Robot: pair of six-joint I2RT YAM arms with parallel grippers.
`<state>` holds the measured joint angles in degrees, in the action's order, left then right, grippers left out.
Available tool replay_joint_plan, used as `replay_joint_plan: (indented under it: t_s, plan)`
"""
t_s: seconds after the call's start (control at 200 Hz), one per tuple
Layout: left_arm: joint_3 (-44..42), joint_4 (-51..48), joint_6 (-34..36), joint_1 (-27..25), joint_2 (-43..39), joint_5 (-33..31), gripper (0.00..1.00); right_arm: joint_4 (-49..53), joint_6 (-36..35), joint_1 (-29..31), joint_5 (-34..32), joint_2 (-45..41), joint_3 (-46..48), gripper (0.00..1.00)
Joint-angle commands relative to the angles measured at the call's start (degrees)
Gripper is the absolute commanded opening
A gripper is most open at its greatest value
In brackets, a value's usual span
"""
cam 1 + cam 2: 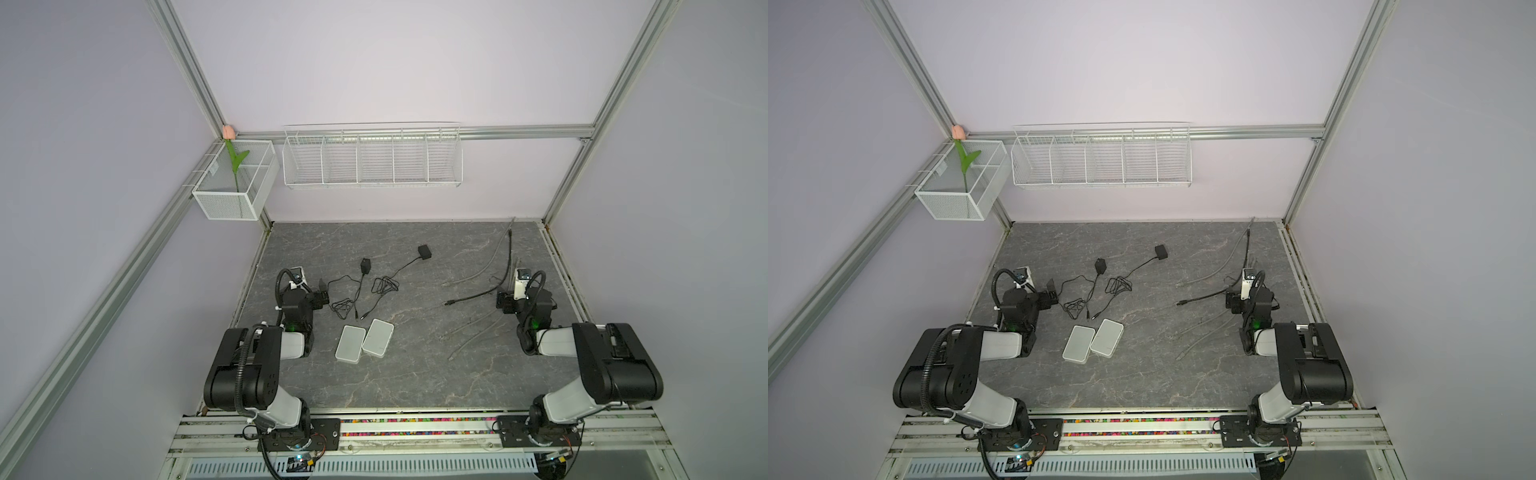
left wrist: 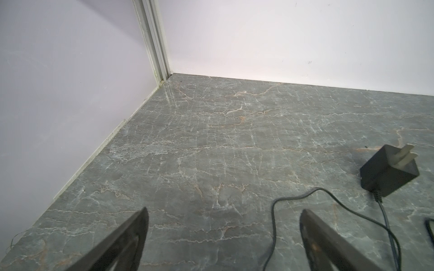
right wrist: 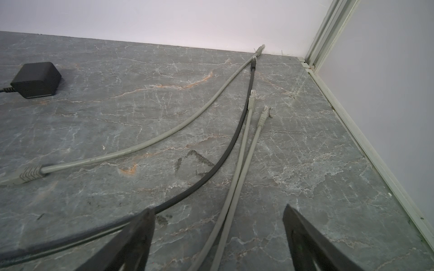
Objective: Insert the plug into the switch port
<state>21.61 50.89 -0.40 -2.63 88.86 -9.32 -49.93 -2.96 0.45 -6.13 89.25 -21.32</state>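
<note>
Closest to the robot, two white switches (image 1: 350, 344) lie flat, side by side, on the counter (image 1: 415, 382). Just past them lie the small plug ends (image 1: 357, 328) of two thin black wires (image 1: 384, 284), which lead to black power blocks (image 1: 365, 265) farther back. The left claw (image 2: 224, 211) is wide and holds nothing, near those wires. The right claw (image 3: 218, 208) is wide and empty too, above grey network cables (image 3: 164, 136) and a black cable (image 3: 211, 174). I cannot see the ports. I think one claw should pinch a plug just behind its tip while the other holds a switch still, then push straight and gently. Far back, a mesh box (image 1: 226, 205) on the wall holds a fake tulip (image 1: 229, 132). I see nothing in the wire rack (image 1: 370, 181).
</note>
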Motion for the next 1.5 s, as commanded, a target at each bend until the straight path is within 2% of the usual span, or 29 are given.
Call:
replay_joint_plan:
  t_s: [0.0, 0.325, 0.37, 0.425, 0.47, 0.52, 0.625, 0.67, 0.7, 0.72, 0.78, 0.805, 0.825, 0.845, 0.87, 0.895, 0.95, 1.03, 1.095, 1.125, 1.195, 1.225, 1.285, 1.325, 1.36, 1.42, 1.48, 1.495]
  plan:
    - [1.27, -0.18, -0.45, 0.28, -0.08, 0.36, 0.99, -0.38, 0.94, -0.34, 0.76, -1.15, -0.65, 0.89]
    - [1.40, -0.19, -0.84, 0.22, -0.13, -1.14, 0.99, -0.47, 0.92, -0.29, 0.77, -1.22, -0.65, 0.89]
    - [1.22, -0.98, -0.46, -0.98, -2.57, -5.97, 0.99, -1.74, 1.09, -0.17, -0.22, -1.95, -0.22, 0.88]
    - [3.60, -12.41, 0.28, -3.71, -11.03, -11.41, 0.99, 6.03, 0.48, 0.75, -2.32, -7.53, -1.35, 0.88]
    - [6.66, -21.99, 0.08, -4.31, -17.19, -10.68, 0.99, 13.38, -0.63, 1.11, -0.45, -13.57, -3.02, 0.88]
    - [10.73, -31.93, -1.70, -4.39, -22.42, -9.42, 0.99, 16.16, -1.12, 2.05, 2.26, -19.25, -3.86, 0.88]
    - [21.76, -55.73, -7.68, -4.66, -26.67, -12.00, 0.99, 26.24, -4.00, 4.54, 7.73, -27.08, -9.19, 0.88]
    - [26.42, -64.80, -12.25, -4.66, -26.71, -13.35, 0.99, 27.98, -4.92, 5.42, 12.77, -28.00, -11.63, 0.89]
    - [28.97, -69.83, -14.75, -4.66, -26.49, -13.36, 0.99, 29.42, -2.15, 5.51, 15.25, -27.94, -13.27, 0.88]
    - [30.54, -72.64, -16.40, -4.66, -26.40, -12.80, 0.99, 33.01, 2.33, 5.44, 15.31, -27.64, -15.13, 0.88]
    - [33.89, -79.24, -20.05, -4.66, -26.30, -8.62, 0.99, 59.01, 20.34, 5.27, 8.00, -25.74, -25.75, 0.89]
    - [34.92, -80.92, -21.05, -4.66, -26.28, -6.10, 0.99, 66.50, 27.26, 5.15, 5.11, -23.65, -30.52, 0.89]
    - [35.54, -81.92, -22.10, -4.66, -26.35, -4.34, 0.99, 70.14, 29.76, 4.57, 6.54, -22.05, -33.75, 0.89]
    - [36.04, -83.08, -23.43, -4.66, -26.49, -2.74, 0.99, 71.42, 29.47, 4.17, 12.52, -20.84, -35.47, 0.89]
    - [36.34, -83.82, -25.23, -4.66, -26.86, -0.73, 0.99, 71.11, 28.97, 4.50, 17.77, -19.79, -36.52, 0.89]
    - [36.25, -84.04, -26.92, -4.73, -27.33, 1.52, 1.00, 70.92, 29.45, 5.63, 18.87, -19.71, -36.83, 0.89]
    - [34.67, -81.84, -28.52, -5.90, -28.85, 6.34, 0.96, 68.91, 29.43, 9.95, 14.86, -22.04, -35.38, 0.89]
    - [33.02, -81.85, -30.40, -8.88, -30.12, 6.75, 0.96, 67.64, 28.25, 16.84, 7.50, -26.43, -33.09, 0.88]
    - [31.31, -81.97, -31.16, -11.17, -30.30, 7.93, 0.96, 68.75, 28.36, 19.07, 8.81, -28.00, -32.26, 0.89]
    - [30.55, -81.88, -31.32, -12.21, -30.15, 8.37, 0.96, 69.69, 30.11, 19.55, 9.25, -28.34, -32.12, 0.89]
    - [28.28, -81.66, -31.88, -14.26, -29.83, 9.13, 0.93, 74.20, 38.98, 19.87, 7.47, -29.07, -32.15, 0.88]
    - [27.13, -81.41, -32.26, -14.84, -30.05, 9.34, 0.92, 74.66, 38.27, 19.92, 9.91, -29.54, -31.92, 0.89]
    - [24.08, -80.19, -33.55, -15.46, -31.19, 10.83, 0.89, 68.58, 36.18, 20.42, 20.38, -31.19, -26.92, 0.89]
    - [21.64, -78.63, -34.79, -15.46, -32.13, 12.17, 0.84, 62.54, 36.26, 20.98, 25.18, -32.48, -22.49, 0.89]
    - [19.73, -77.02, -35.70, -15.47, -32.74, 13.70, 0.75, 59.03, 35.89, 22.36, 26.66, -33.63, -19.86, 0.92]
    - [17.46, -75.04, -36.95, -15.86, -32.65, 16.24, 0.63, 59.21, 33.67, 25.04, 24.87, -34.82, -18.72, 0.96]
    - [16.40, -74.17, -37.55, -17.27, -31.12, 16.38, 0.62, 62.26, 30.53, 27.60, 22.03, -34.56, -19.86, 1.00]
    - [16.26, -73.91, -37.56, -17.62, -30.58, 16.26, 0.61, 62.88, 29.95, 28.16, 21.39, -34.32, -20.23, 0.98]
